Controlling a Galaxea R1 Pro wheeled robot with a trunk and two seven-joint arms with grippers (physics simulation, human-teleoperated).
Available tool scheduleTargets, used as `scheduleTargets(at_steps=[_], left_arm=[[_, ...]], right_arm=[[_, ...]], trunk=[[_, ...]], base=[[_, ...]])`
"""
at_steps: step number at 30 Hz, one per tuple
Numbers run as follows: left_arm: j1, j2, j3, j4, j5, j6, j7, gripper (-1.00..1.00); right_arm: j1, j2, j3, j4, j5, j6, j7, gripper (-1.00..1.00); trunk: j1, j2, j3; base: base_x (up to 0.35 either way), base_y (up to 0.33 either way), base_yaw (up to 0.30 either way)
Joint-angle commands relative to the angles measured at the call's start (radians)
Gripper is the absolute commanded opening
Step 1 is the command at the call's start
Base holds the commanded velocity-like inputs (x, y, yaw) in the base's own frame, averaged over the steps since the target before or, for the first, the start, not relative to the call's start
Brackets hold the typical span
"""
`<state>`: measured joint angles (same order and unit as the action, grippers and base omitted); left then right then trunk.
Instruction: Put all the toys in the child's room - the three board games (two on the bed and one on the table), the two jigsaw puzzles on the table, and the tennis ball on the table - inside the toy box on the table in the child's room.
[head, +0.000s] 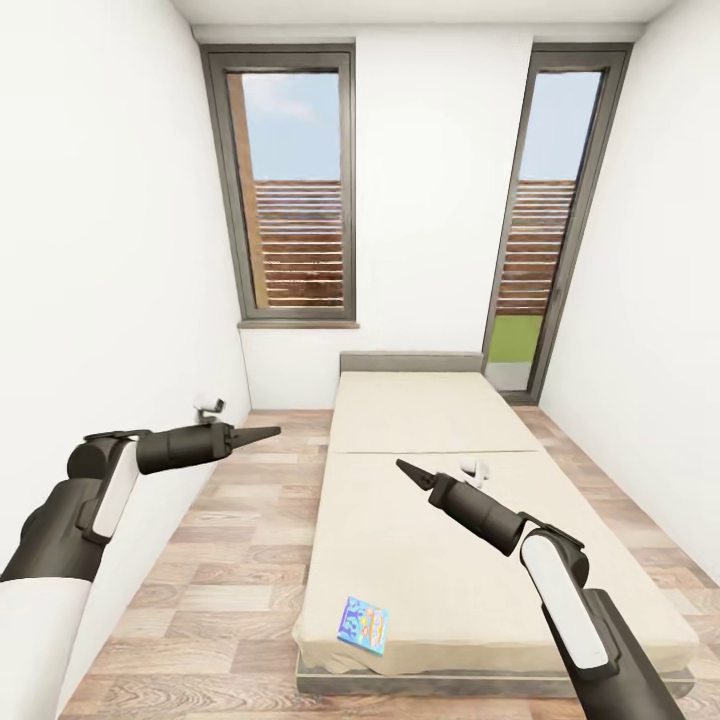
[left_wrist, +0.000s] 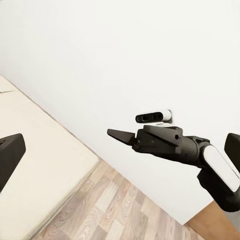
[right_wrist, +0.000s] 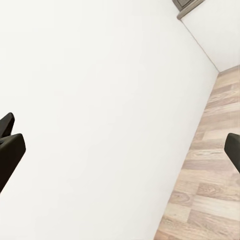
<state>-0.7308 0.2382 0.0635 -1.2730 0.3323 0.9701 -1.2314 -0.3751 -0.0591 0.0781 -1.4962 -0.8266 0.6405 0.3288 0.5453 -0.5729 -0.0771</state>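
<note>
Step in hand, as I judge it: the approach to the bed, nothing picked up, no toy boxed from what shows here; I stand at the foot of the bed, both arms raised and held forward.

Left side first: my left gripper (head: 268, 432) hangs over the wood floor (head: 215, 560) beside the white wall (head: 100, 250); in the head view its fingers read as one closed dark point, yet in the left wrist view dark finger pads sit at opposite edges with a wide gap between; I take the fingers as parted, and they hold nothing.

Centre: the bed (head: 420, 415) runs away from me toward the grey headboard (head: 411, 361), beige mattress in two parts; the blue board game (head: 364, 624) lies flat near the foot end, toward the near-left corner, well below both grippers; small, square-ish, bright blue print with yellow and pink marks; thin card, should slide on the mattress if nudged.

Right: my right gripper (head: 403, 467) hovers over the middle of the mattress; its wrist view likewise shows pads far apart at the frame edges, so parted, empty. Just past it the small white thing is the camera mounted on my right wrist.

Next move, my estimate: lower an arm toward the blue box, come in at an edge since it lies flat; fingers must straddle the thin side, else they only press it into the mattress.
</note>
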Motion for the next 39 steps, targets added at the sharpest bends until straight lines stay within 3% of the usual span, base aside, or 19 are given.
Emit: scheduleTargets(at_steps=[1,12,14,17,24,30,34,39], left_arm=[[-0.001,0.002,0.008,0.001,0.002,0.008,-0.001,1.0],[-0.001,0.026,0.068,0.011,-0.011,0.019,-0.002,1.0],[0.001,0.034,0.07,0.02,-0.026,0.02,-0.003,1.0],[0.008,0.052,0.073,0.071,-0.074,0.021,-0.003,1.0],[0.012,0.056,0.071,0.231,-0.14,0.008,0.001,1.0],[0.013,0.057,0.071,0.277,-0.152,0.005,0.001,1.0],[0.013,0.058,0.071,0.284,-0.154,0.005,0.001,1.0],[0.014,0.053,0.068,0.286,-0.155,0.004,0.003,1.0]], right_arm=[[-0.001,-0.001,0.0,0.0,-0.003,0.004,0.0,1.0],[-0.001,-0.003,-0.001,0.004,-0.004,0.005,0.001,1.0],[-0.001,-0.005,-0.001,0.004,-0.005,0.005,0.002,1.0],[-0.001,-0.006,-0.001,0.005,-0.02,0.014,0.004,1.0],[-0.001,-0.002,-0.007,0.04,-0.041,0.077,-0.008,1.0],[-0.001,0.0,-0.009,0.133,-0.042,0.155,-0.013,1.0],[0.008,0.0,-0.008,0.196,-0.045,0.164,-0.007,1.0],[0.066,0.002,-0.006,0.235,-0.047,0.164,-0.002,1.0]], trunk=[[0.004,-0.009,-0.005],[0.047,-0.086,-0.04],[0.054,-0.1,-0.046],[0.066,-0.121,-0.055],[0.093,-0.17,-0.077],[0.116,-0.212,-0.096],[0.131,-0.24,-0.109],[0.15,-0.275,-0.124]], base=[[0.0,0.0,0.0],[0.0,0.0,0.0],[0.0,0.0,0.0],[0.0,0.0,0.0],[0.0,0.0,0.0],[0.0,0.0,0.0],[0.0,0.0,0.0],[0.0,0.0,0.0]])
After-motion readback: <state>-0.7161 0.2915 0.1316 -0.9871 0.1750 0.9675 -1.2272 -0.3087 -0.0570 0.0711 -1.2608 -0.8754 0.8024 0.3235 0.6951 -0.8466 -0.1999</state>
